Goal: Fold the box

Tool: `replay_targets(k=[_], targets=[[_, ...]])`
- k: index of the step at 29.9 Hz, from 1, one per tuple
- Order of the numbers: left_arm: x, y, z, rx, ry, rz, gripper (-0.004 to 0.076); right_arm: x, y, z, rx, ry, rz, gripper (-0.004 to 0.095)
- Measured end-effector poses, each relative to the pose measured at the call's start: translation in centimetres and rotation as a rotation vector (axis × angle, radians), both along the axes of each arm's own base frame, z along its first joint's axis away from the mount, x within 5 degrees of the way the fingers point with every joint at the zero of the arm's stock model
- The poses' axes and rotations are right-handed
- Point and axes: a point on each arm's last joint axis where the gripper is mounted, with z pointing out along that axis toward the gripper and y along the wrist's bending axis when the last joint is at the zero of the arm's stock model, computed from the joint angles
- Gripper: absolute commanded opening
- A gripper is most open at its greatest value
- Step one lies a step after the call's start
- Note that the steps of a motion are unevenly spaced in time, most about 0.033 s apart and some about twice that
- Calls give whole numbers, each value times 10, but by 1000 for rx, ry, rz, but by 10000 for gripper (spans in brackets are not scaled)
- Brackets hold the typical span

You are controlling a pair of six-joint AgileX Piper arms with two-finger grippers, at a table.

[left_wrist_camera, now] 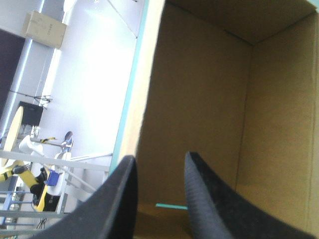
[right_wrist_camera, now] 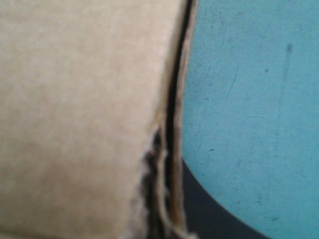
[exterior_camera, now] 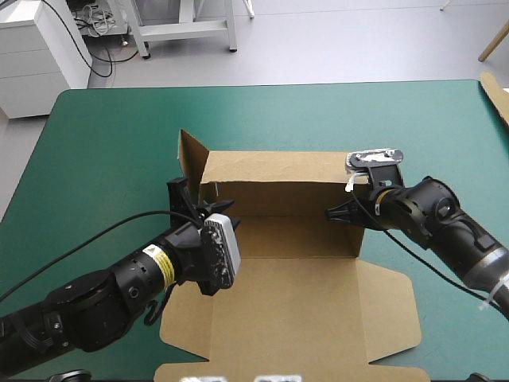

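You have the brown box (exterior_camera: 294, 294) at lower centre of the teal-green table (exterior_camera: 103, 135), its lid lying flat nearest you. Mid-frame, your left gripper (left_wrist_camera: 160, 158) is partly open, closing on the left wall. Your right gripper (exterior_camera: 340, 212) pinches the right wall. Beyond them, the back wall stands upright.
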Motion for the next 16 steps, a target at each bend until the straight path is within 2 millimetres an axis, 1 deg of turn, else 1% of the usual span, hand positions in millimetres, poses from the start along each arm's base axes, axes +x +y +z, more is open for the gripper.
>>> replay_targets(k=[2,6,9,13,15,16], targets=[[3,0,14,-11,0,39,179,5,-4,7,-19,33,-3,-21],[15,-4,32,27,8,136,132,22,-10,12,-35,116,-2,-21],[29,-9,34,93,31,211,88,39,-14,14,-29,175,11,-21],[56,-14,30,137,111,288,25,64,-20,8,-37,237,7,-21],[68,-12,27,132,158,322,12,74,-21,5,-44,247,10,-22],[75,-7,27,128,180,348,12,81,-20,1,-50,256,16,-21]])
